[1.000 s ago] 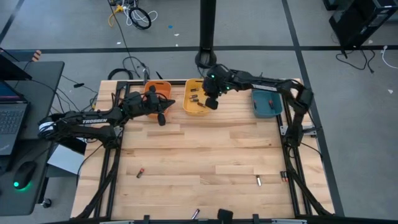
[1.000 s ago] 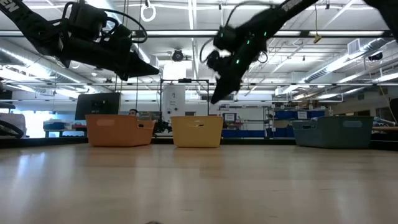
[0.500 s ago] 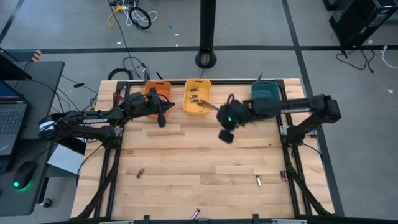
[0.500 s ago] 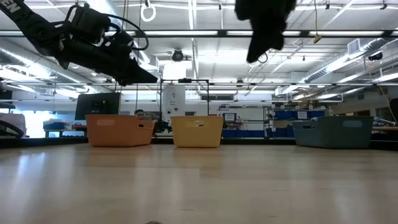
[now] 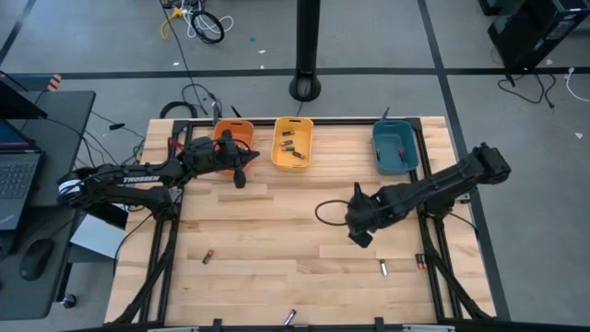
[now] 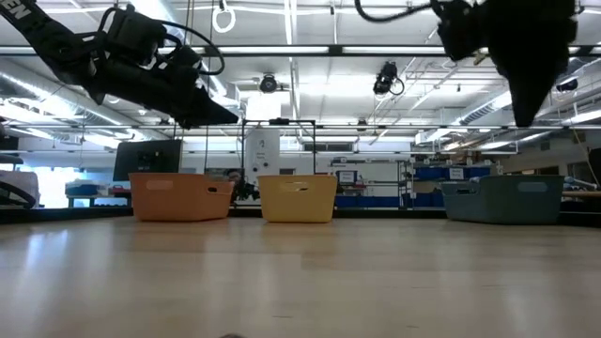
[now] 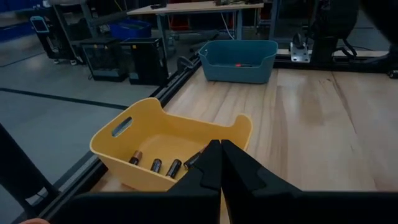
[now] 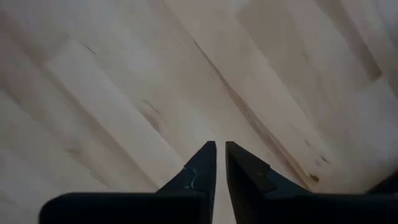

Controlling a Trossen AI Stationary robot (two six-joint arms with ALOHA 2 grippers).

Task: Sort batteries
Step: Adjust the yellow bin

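Loose batteries lie on the wooden table: one near left (image 5: 208, 255), one near right (image 5: 383, 267), a pair by the right frame rail, one at the front edge (image 5: 289, 316). More batteries (image 7: 163, 164) lie in the yellow bin (image 5: 293, 143). My left gripper (image 5: 240, 175) hovers shut and empty beside the orange bin (image 5: 230, 138); its wrist view shows the fingertips (image 7: 221, 155) closed before the yellow bin. My right gripper (image 5: 359, 235) points down above bare wood right of centre, with a narrow gap between its fingertips (image 8: 221, 149) and nothing in it.
The teal bin (image 5: 396, 148) stands at the far right and holds a small item. All three bins line the far edge. A cable (image 5: 324, 210) loops beside the right gripper. A laptop and mouse sit on a side desk left of the table.
My right gripper has swung from above the yellow bin toward the table's near right, to a spot over the bare wood right of centre. On the way it has tipped to point down and has rolled. The left arm has kept still.
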